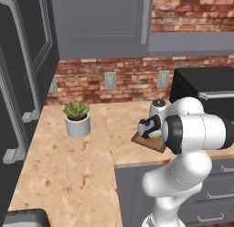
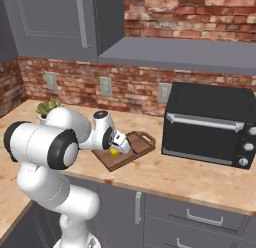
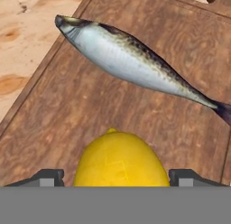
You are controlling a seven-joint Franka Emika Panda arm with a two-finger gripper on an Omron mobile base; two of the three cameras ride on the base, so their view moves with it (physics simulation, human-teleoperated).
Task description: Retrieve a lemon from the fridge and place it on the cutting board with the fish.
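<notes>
The yellow lemon (image 3: 119,160) rests on the wooden cutting board (image 3: 67,110), just short of the silver fish (image 3: 131,60) that lies slantwise across it. My gripper (image 3: 116,175) hangs low over the board, its two dark fingertips (image 3: 49,175) standing either side of the lemon with a small gap, so it is open. From the right base view the gripper (image 2: 118,146) points down at the lemon (image 2: 114,152) on the board (image 2: 139,146). The left base view has the gripper (image 1: 148,128) over the board (image 1: 145,142). The dark fridge (image 1: 18,84) stands at the far left.
A black countertop oven (image 2: 210,124) stands just right of the board, close to its handle. A potted succulent (image 1: 77,117) sits on the counter (image 1: 59,166) to the left. Brick wall and grey upper cabinets (image 1: 100,24) lie behind.
</notes>
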